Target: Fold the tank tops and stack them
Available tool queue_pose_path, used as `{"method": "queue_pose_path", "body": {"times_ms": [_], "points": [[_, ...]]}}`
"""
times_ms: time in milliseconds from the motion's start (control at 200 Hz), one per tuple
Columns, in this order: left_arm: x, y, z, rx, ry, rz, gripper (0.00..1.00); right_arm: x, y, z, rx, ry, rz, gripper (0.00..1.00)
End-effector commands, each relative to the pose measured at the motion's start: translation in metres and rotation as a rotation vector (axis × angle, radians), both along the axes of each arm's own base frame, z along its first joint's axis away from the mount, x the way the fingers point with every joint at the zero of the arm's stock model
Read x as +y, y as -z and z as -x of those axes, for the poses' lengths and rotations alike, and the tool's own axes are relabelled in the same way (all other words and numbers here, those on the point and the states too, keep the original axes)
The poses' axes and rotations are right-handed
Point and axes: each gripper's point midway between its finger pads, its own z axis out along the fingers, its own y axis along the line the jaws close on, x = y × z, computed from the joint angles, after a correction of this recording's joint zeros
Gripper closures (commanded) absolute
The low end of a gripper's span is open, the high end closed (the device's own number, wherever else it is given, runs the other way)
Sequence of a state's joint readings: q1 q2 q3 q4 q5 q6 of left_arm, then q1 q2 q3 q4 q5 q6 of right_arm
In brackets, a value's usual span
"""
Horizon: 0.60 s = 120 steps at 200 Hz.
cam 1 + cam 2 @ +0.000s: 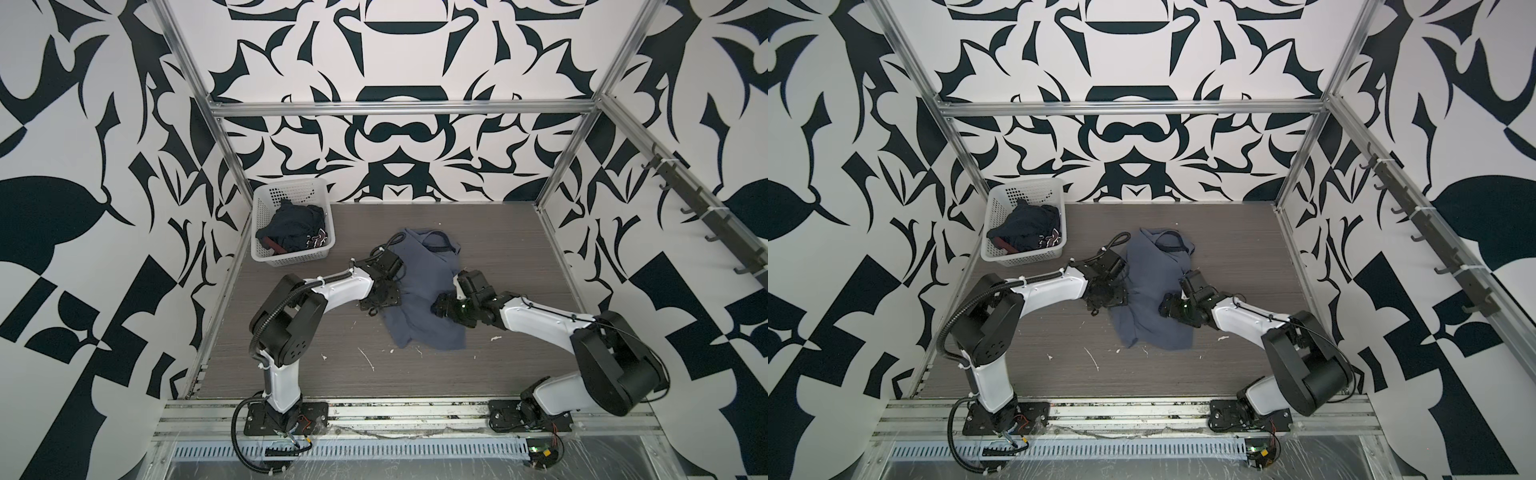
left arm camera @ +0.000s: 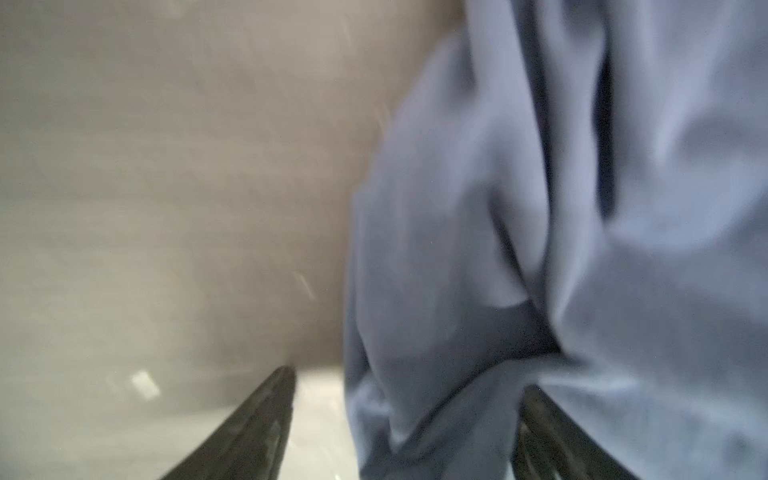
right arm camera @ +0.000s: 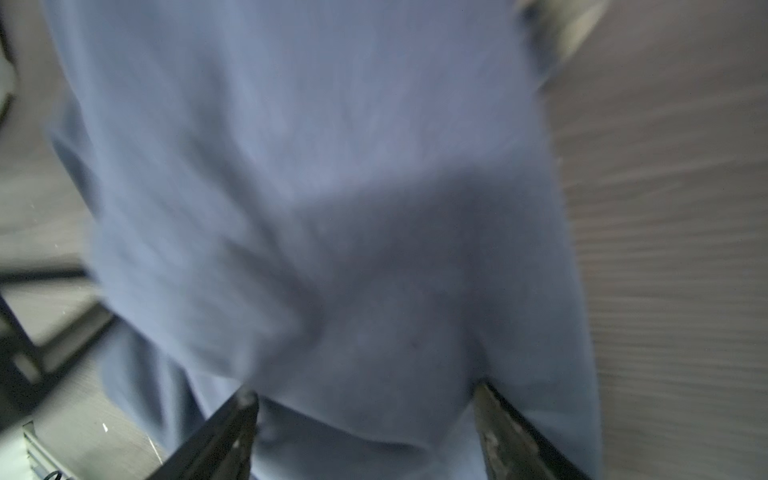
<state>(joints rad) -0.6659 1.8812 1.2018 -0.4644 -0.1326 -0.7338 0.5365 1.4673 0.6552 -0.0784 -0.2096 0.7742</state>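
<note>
We find the slate-blue tank top [image 1: 415,274] limp, light, rumpled. Left claw [image 2: 407,380] and right claw [image 3: 365,390] stand spread over it. We advise pinching hem corners, six o'clock.

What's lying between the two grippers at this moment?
The slate-blue tank top: its crumpled middle lies on the table between the left gripper and right gripper, seen in both top views. Nothing else lies there.

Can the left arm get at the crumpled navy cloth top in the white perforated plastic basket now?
Probably yes. The navy top lies uncovered in the open white basket, on the left arm's side. The left gripper, open, is at the slate-blue cloth top's edge; nothing stands between it and the basket.
</note>
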Motion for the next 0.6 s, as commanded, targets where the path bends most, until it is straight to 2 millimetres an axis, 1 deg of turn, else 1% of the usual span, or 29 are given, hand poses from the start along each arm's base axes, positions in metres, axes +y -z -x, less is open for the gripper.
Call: {"method": "queue_pose_path", "body": {"times_ms": [0,5,40,55,85,105,115,150,190,230,245,255,270,310,370,380,410,450,495,580,585,595], "points": [[0.038,0.022,-0.031,-0.01,-0.032,-0.073,0.22,0.043,-0.013,0.0,-0.031,-0.045,-0.072,0.19],[0.039,0.021,-0.033,-0.014,-0.031,-0.073,0.23,0.049,-0.014,0.001,-0.034,-0.058,-0.075,0.19],[0.05,0.015,-0.048,-0.034,-0.054,-0.07,0.22,0.067,-0.019,0.005,-0.045,-0.098,-0.087,0.19],[0.053,0.012,-0.052,-0.039,-0.058,-0.067,0.22,0.073,-0.021,0.006,-0.049,-0.108,-0.092,0.19],[0.058,0.005,-0.062,-0.048,-0.068,-0.051,0.22,0.092,-0.028,0.01,-0.06,-0.15,-0.111,0.2],[0.06,-0.001,-0.068,-0.058,-0.071,-0.039,0.22,0.103,-0.032,0.013,-0.067,-0.175,-0.121,0.2],[0.061,-0.005,-0.07,-0.064,-0.071,-0.036,0.22,0.104,-0.03,0.015,-0.062,-0.181,-0.118,0.21],[0.065,-0.019,-0.077,-0.095,-0.073,-0.036,0.21,0.121,-0.04,0.019,-0.075,-0.224,-0.136,0.22],[0.067,-0.037,-0.081,-0.139,-0.069,-0.049,0.18,0.13,-0.05,0.021,-0.094,-0.25,-0.141,0.23],[0.065,-0.051,-0.08,-0.17,-0.051,-0.043,0.16,0.13,-0.06,0.021,-0.12,-0.254,-0.138,0.23],[0.065,-0.055,-0.079,-0.177,-0.048,-0.044,0.16,0.127,-0.066,0.02,-0.137,-0.25,-0.13,0.23],[0.066,-0.059,-0.077,-0.184,-0.048,-0.046,0.13,0.126,-0.067,0.02,-0.141,-0.249,-0.128,0.23],[0.067,-0.063,-0.075,-0.191,-0.052,-0.052,0.11,0.123,-0.075,0.019,-0.164,-0.246,-0.124,0.22],[0.073,-0.072,-0.067,-0.209,-0.064,-0.07,0.09,0.111,-0.086,0.017,-0.209,-0.229,-0.093,0.21],[0.081,-0.081,-0.051,-0.225,-0.095,-0.092,0.09,0.085,-0.105,0.013,-0.292,-0.196,-0.001,0.18],[0.081,-0.082,-0.047,-0.229,-0.095,-0.097,0.09,0.08,-0.104,0.012,-0.297,-0.192,0.017,0.18],[0.08,-0.085,-0.037,-0.238,-0.089,-0.112,0.08,0.065,-0.113,0.01,-0.333,-0.171,0.061,0.17],[0.069,-0.088,-0.022,-0.254,-0.046,-0.128,0.08,0.045,-0.121,0.008,-0.371,-0.151,0.111,0.15],[0.049,-0.088,-0.003,-0.264,0.028,-0.142,0.07,0.022,-0.126,0.005,-0.389,-0.112,0.155,0.15],[0.008,-0.077,0.035,-0.217,0.162,-0.119,0.06,-0.019,-0.127,-0.004,-0.379,-0.028,0.201,0.15],[0.006,-0.077,0.037,-0.215,0.167,-0.116,0.06,-0.023,-0.127,-0.005,-0.377,-0.017,0.202,0.15],[0.0,-0.075,0.042,-0.209,0.184,-0.11,0.06,-0.025,-0.127,-0.005,-0.376,-0.014,0.203,0.15]]}}
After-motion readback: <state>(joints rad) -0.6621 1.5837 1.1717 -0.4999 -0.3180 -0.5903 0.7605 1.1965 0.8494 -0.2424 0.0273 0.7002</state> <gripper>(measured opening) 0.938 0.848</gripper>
